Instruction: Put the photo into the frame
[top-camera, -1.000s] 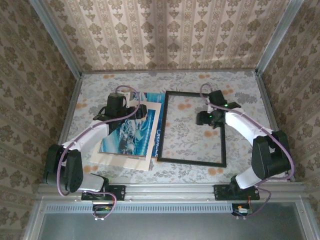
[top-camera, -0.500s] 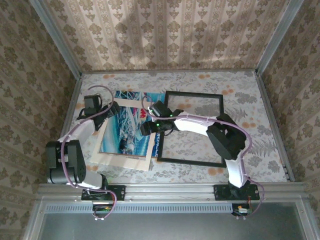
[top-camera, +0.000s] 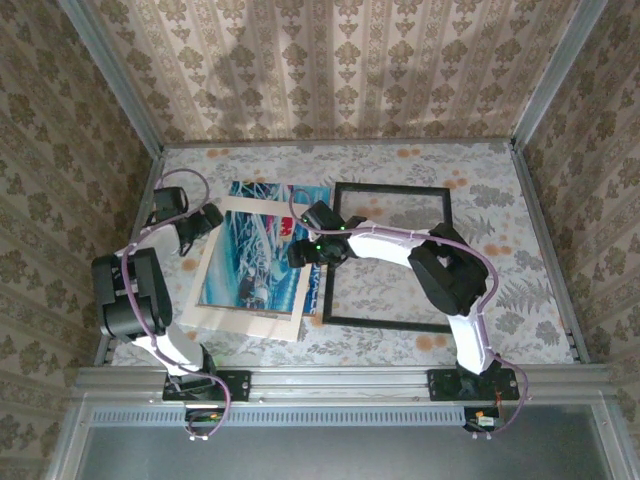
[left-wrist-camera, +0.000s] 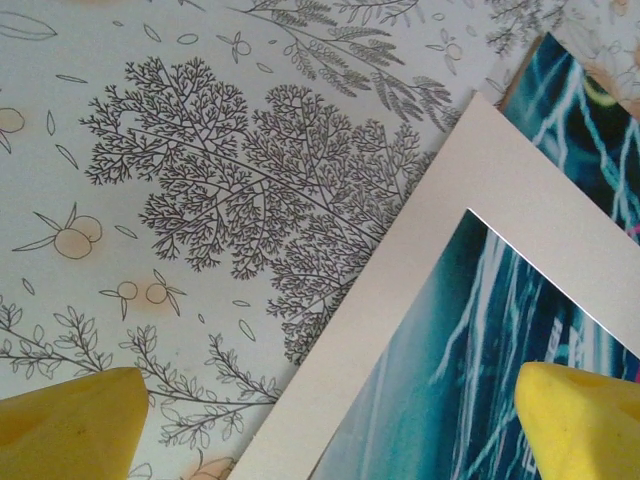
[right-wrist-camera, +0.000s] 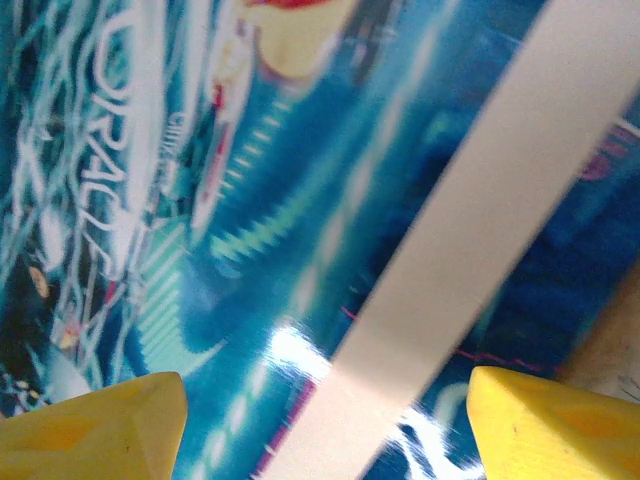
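The photo (top-camera: 250, 265), a blue-teal swirling print under a wide, loose cream mat, lies flat on the table left of centre. The thin black frame (top-camera: 390, 186) lies flat just to its right, the tablecloth showing through it. My left gripper (top-camera: 200, 225) hovers open over the photo's upper left edge; in the left wrist view its yellow fingertips (left-wrist-camera: 70, 425) straddle the cream mat (left-wrist-camera: 450, 230). My right gripper (top-camera: 300, 250) stands open above the mat's right border, and its fingertips (right-wrist-camera: 555, 425) flank the cream strip (right-wrist-camera: 480, 230). Neither gripper holds anything.
The blue print pokes out from under the loose cream mat at its top and right side. The patterned tablecloth (top-camera: 500, 200) is boxed in by wallpapered walls (top-camera: 330, 70) on three sides. The right arm (top-camera: 440, 260) stretches across the frame.
The right arm has swung left from over the frame to the photo's right edge. The left gripper has drawn back from over the photo to its upper left edge.
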